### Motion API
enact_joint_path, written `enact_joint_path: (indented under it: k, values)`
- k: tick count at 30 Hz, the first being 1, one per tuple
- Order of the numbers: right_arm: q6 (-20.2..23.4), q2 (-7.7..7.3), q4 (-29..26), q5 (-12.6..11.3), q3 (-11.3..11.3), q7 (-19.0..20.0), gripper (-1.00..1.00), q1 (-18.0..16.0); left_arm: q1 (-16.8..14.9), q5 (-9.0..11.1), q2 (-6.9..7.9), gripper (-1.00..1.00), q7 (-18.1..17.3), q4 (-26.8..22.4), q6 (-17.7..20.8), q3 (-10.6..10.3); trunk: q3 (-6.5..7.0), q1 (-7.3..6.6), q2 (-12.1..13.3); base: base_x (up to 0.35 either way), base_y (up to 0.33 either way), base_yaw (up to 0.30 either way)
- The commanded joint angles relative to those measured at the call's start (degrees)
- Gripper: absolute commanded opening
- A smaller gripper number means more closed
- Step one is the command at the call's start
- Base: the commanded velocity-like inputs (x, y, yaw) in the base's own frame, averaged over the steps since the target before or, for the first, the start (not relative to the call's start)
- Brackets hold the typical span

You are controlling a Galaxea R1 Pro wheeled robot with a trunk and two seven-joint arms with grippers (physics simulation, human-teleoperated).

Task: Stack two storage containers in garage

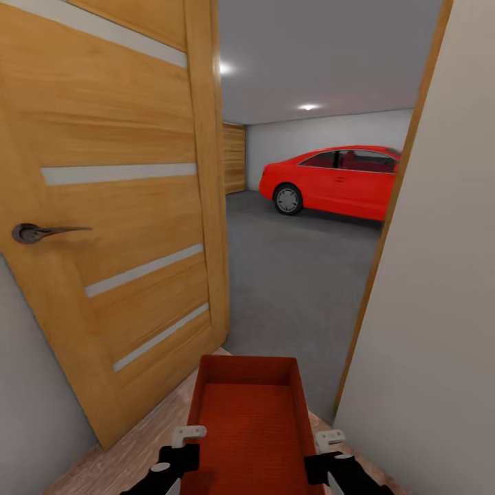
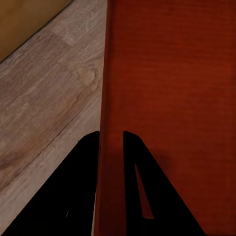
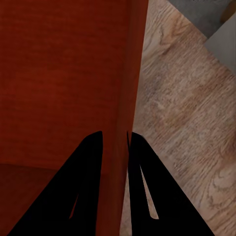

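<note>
One red-orange open-topped storage container (image 1: 247, 412) is held low in front of me, above the light wood planks at the doorway. My left gripper (image 1: 183, 445) is shut on its left wall (image 2: 112, 73), one finger on each side of the rim. On the opposite wall (image 3: 132, 73), my right gripper (image 1: 331, 448) is clamped the same way. The bin looks empty. Through the doorway lies the garage with its dark grey concrete floor (image 1: 295, 275).
An orange wooden door (image 1: 117, 206) with frosted strips and a lever handle (image 1: 41, 232) stands open at the left. A plain wall (image 1: 433, 309) and door frame close the right side. A red car (image 1: 337, 179) is parked at the back of the garage.
</note>
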Motion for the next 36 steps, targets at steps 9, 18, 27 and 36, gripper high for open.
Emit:
enact_joint_path:
  k: [9, 18, 27, 36]
  values:
    - [0.33, -0.36, 0.02, -1.11, 1.35, 3.54, -1.0, 0.0, -0.08, 0.15, 1.69, -1.0, -2.48, -0.11, -0.16, -1.58, -0.05, 0.01, -0.03, 0.158, 0.101, -0.039]
    - [0.35, -0.36, 0.02, -1.11, 1.37, 3.54, -1.0, 0.0, -0.08, 0.12, 1.69, -1.0, -2.52, -0.12, -0.16, -1.58, -0.05, 0.01, -0.03, 0.12, 0.036, -0.09]
    - [0.35, -0.36, 0.02, -1.1, 1.37, 3.54, -1.0, 0.0, -0.08, 0.09, 1.69, -1.0, -2.53, -0.1, -0.16, -1.58, -0.05, 0.01, -0.03, 0.121, 0.037, -0.078]
    - [0.35, -0.36, 0.02, -1.13, 1.34, 3.54, -1.0, 0.0, -0.08, 0.11, 1.69, -1.0, -2.55, -0.1, -0.16, -1.58, -0.05, 0.01, -0.03, 0.083, 0.003, -0.222]
